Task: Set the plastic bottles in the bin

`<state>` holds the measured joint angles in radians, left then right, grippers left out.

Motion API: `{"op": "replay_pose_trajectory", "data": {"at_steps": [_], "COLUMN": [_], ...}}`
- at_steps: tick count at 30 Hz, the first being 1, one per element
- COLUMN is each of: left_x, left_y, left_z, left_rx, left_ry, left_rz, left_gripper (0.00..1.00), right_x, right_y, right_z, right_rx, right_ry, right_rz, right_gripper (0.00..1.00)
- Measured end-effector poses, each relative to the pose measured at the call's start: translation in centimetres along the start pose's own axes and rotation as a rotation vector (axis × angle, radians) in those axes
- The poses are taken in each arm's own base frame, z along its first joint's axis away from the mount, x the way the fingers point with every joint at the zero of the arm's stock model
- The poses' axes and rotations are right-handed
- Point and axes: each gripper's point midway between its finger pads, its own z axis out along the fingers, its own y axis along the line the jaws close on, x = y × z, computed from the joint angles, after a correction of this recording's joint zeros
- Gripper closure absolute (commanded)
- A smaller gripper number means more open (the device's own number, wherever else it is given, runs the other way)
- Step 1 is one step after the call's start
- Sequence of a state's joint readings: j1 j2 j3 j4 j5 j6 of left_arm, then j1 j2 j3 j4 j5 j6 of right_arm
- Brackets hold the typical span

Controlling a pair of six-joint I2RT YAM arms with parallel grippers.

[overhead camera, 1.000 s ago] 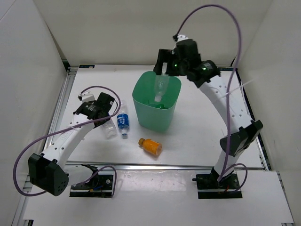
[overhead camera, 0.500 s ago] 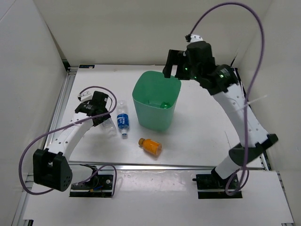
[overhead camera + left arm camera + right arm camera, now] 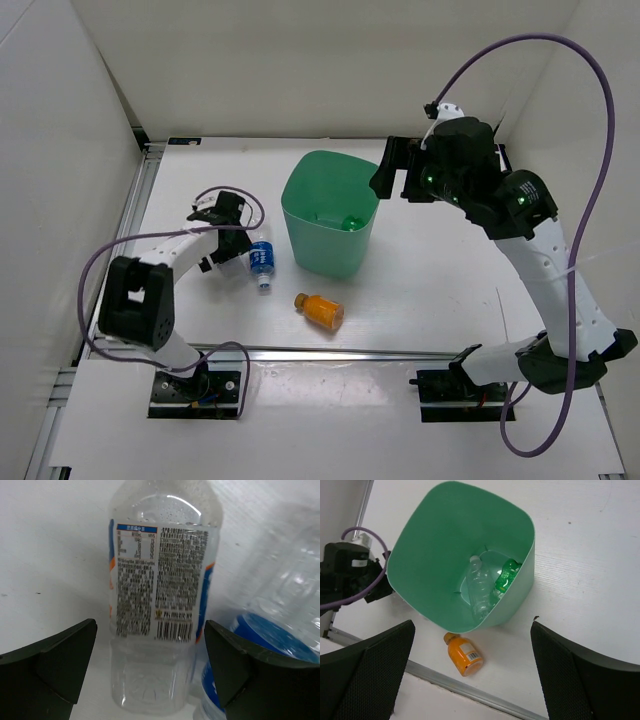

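Two bottles in the bin, three outside.
Right gripper, spread and empty, hangs at the bin's two o'clock; plain clear bottle and green bottle lie inside. Left gripper, spread, straddles the printed-label bottle at nine o'clock, beside the blue-label bottle; orange bottle at six.

We see the bin as smooth mint plastic with a soft sheen; the labelled bottle is glossy clear plastic, its label a smooth printed film; the worktop looks matt white; the right gripper has fingers of finely textured matt black.
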<state>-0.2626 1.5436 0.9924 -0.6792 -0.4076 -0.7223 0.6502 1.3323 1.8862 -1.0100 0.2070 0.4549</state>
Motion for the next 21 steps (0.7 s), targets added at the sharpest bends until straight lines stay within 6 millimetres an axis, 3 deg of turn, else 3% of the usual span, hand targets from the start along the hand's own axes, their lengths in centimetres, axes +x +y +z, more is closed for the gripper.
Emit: {"op": "replay_pose_trajectory", "data": {"at_steps": [2,4,5,8,12,16,21], "left_x": [1.1,2.1,2.4,1.8,-1.1,-8.0,-18.6], "left_y": [0.1,0.2,0.4,0.4,-0.2,-2.5,-7.5], "left_z": [1.5,2.6,3.0,2.7,1.0,-3.9,-15.5], "left_rx": [-0.028,-0.051,-0.06,-0.049,0.0,0.132,0.436], "left_ry": [0.045,0.088,0.103,0.093,0.038,-0.108,-0.354], "left_rz": [0.016,0.024,0.023,-0.009,-0.078,-0.184,-0.29], "left_gripper": [0.06,0.23,0.36,0.57,0.62,0.66,0.71], "right_x": [0.3,0.4,0.5,0.7,0.9,0.9,1.2], "right_y": [-0.1,-0.1,-0.1,-0.2,-0.4,-0.5,-1.1], "right_z": [0.0,0.0,0.0,-0.1,-0.1,-0.1,0.3], "right_rx": [0.0,-0.002,-0.003,0.0,-0.001,-0.004,0.003], "right_ry": [0.014,0.02,0.022,0.032,0.043,0.047,0.061], "right_rz": [-0.011,-0.021,-0.024,-0.036,-0.046,-0.045,-0.032], "right_gripper": [0.0,0.0,0.0,0.0,0.0,0.0,0.0]}}
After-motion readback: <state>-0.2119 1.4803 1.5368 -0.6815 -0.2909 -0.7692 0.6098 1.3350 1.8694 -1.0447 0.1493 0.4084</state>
